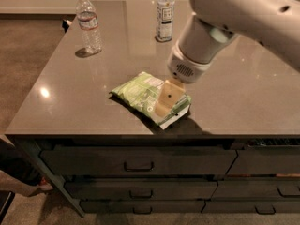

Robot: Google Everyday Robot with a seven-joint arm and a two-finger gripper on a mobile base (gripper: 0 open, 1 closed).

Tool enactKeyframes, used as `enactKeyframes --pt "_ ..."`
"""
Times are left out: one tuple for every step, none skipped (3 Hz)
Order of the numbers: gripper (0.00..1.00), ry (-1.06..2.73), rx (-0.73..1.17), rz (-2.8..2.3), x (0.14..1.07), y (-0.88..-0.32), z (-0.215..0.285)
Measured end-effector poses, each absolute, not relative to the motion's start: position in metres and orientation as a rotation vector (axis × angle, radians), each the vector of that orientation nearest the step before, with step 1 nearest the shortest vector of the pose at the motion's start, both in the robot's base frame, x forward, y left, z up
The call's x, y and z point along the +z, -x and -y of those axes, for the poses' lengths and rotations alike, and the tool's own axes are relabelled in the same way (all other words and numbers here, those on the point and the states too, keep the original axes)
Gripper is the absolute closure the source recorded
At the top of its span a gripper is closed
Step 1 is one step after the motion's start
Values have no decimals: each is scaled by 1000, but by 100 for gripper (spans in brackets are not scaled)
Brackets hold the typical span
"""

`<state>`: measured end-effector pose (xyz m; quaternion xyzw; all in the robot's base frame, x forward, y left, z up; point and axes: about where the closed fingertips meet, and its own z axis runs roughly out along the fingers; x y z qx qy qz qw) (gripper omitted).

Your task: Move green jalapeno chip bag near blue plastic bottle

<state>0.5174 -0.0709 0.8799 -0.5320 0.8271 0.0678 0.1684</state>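
Observation:
The green jalapeno chip bag (140, 93) lies flat near the front edge of the grey countertop (84, 93). The gripper (165, 100) hangs from the white arm straight over the bag's right part, with a tan finger (166, 97) above the bag. The blue plastic bottle (165, 14) stands upright at the back of the counter, well behind the bag.
A clear ribbed water bottle (88, 24) stands at the back left of the counter. The white arm (234, 18) fills the upper right. Drawers (138, 162) with dark handles run below the counter's front edge.

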Motion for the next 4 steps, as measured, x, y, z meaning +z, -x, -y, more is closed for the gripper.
enactKeyframes --pt "0 1526 184 -2392 865 -527 57" --pt "0 1559 181 -2410 856 -531 49" --pt "18 1609 179 -2413 851 -535 40" --pt "49 1644 119 -2412 860 -549 42"
